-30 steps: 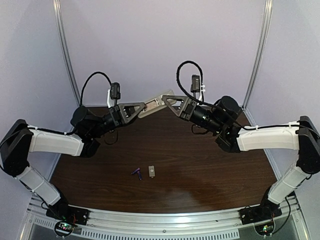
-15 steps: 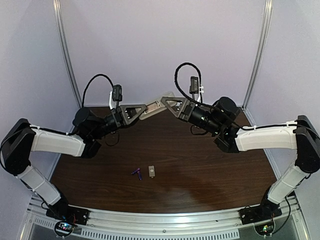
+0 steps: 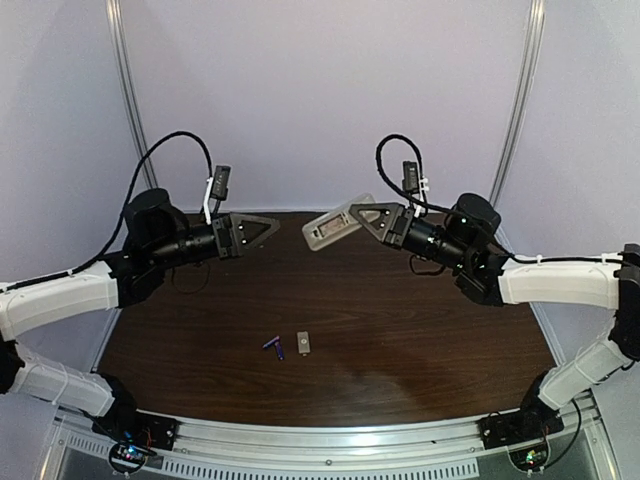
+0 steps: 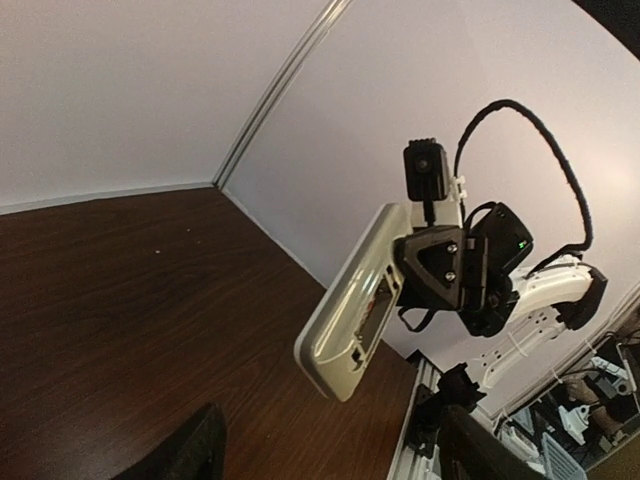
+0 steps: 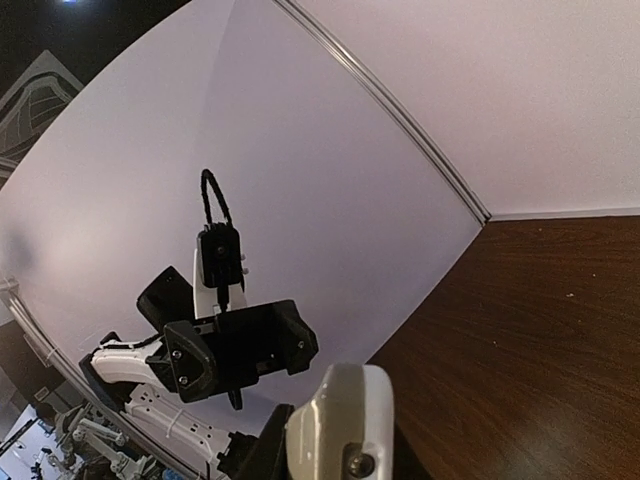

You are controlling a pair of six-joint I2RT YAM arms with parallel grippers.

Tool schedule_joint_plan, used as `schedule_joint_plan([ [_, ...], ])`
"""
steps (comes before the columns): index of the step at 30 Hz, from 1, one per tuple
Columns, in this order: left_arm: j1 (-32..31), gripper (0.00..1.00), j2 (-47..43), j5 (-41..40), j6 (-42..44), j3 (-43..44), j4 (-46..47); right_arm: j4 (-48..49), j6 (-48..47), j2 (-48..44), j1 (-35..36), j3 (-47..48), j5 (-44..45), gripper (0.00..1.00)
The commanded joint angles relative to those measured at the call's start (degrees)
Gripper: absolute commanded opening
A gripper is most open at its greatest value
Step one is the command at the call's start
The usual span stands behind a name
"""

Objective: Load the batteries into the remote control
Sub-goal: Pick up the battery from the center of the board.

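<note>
The right gripper [image 3: 358, 218] pinches the remote control [image 3: 325, 232] aloft over the far side of the table [image 3: 420, 340], its long axis slanting toward the left gripper [image 3: 268, 226] (spread, empty). The batteries [image 3: 274, 346] lie toward the near edge, slightly left of centre, so I judge them the left arm's pick.

Surface: dark brown wood-grain table [image 3: 400, 330].
Near its middle: two tiny purple-blue cylindrical batteries [image 3: 274, 346], lying close together.
Just right of them: small flat grey-white rectangular cover piece [image 3: 303, 344], not touching them.
</note>
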Motion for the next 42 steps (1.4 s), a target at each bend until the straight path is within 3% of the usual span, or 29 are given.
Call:
schedule_joint_plan([
  [1, 0.3, 0.73, -1.7, -8.3, 17.0, 4.7, -34.8, -11.2, -3.9, -4.0, -2.2, -2.2, -3.4, 0.00],
  [5, 0.3, 0.67, 0.1, -12.2, 21.6, 6.8, -46.4, -19.2, -7.1, -6.0, -3.7, -3.3, -4.6, 0.00],
  [17, -3.1, 0.45, 11.2, -18.9, 26.4, 12.5, -62.4, -27.8, -10.2, -8.0, -5.6, -4.6, -8.7, 0.00],
  [21, -4.4, 0.36, 12.2, -19.4, 27.6, 12.1, -63.9, -27.6, -10.9, -8.3, -5.6, -5.1, -10.0, 0.00],
  [42, -8.6, 0.22, 19.5, -19.0, 31.6, 11.6, -65.3, -25.7, -9.7, -9.1, -5.7, -8.3, -15.1, 0.00],
])
